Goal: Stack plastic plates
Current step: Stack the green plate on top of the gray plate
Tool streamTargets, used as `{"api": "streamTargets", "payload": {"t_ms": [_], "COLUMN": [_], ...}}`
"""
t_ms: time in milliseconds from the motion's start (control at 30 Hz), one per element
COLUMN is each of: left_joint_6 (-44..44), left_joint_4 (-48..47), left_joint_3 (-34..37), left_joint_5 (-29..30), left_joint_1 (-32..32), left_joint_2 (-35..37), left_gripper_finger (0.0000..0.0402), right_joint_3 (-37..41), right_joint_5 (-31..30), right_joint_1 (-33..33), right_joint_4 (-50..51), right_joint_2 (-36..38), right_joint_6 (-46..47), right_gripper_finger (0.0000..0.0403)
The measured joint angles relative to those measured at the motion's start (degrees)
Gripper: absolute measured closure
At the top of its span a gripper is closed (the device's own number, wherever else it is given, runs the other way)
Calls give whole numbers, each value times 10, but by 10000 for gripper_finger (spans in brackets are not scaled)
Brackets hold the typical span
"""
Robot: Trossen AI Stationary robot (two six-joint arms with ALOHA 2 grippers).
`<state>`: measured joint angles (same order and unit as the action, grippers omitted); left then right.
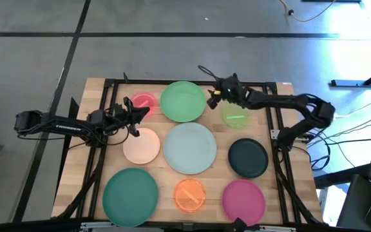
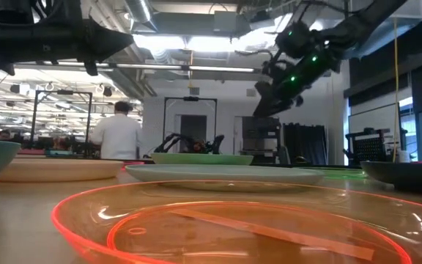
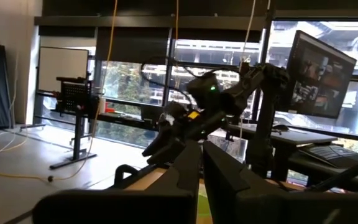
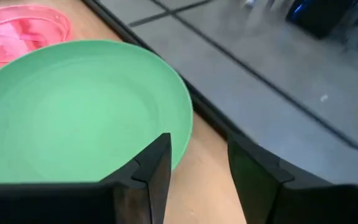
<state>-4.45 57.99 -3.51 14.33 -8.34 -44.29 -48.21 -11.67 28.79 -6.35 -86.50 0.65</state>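
Nine plates lie flat and apart on the wooden table. In the high view, the far row holds the small pink plate (image 1: 143,102), large green plate (image 1: 183,101) and small lime plate (image 1: 235,116). The middle row holds the peach (image 1: 141,145), pale mint (image 1: 189,147) and blackish-green (image 1: 248,158) plates. The near row holds the teal (image 1: 130,188), orange (image 1: 189,195) and magenta (image 1: 243,198) plates. My right gripper (image 1: 210,98) (image 4: 199,165) is open, raised above the green plate's (image 4: 73,106) right rim. My left gripper (image 1: 148,111) (image 3: 202,168) is shut, raised between the pink and peach plates.
A black metal frame (image 1: 272,113) borders the table's far, left and right sides. Cables run along the floor beyond the right edge (image 1: 359,122). In the low view a person (image 2: 119,132) stands far behind the table. The teal and magenta plates reach closest to the near edge.
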Motion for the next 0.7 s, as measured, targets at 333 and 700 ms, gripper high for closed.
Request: {"api": "streamTargets", "payload": {"t_ms": [333,700], "left_joint_6": [0,0], "left_joint_4": [0,0], "left_joint_3": [0,0], "left_joint_5": [1,0], "left_joint_1": [0,0], "left_joint_2": [0,0], "left_gripper_finger": [353,356], "right_joint_3": [-6,-6], "right_joint_5": [35,39], "right_joint_1": [29,32], "right_joint_4": [-11,-53], "right_joint_2": [-83,-100], "right_joint_6": [50,113], "right_gripper_finger": [251,251]}}
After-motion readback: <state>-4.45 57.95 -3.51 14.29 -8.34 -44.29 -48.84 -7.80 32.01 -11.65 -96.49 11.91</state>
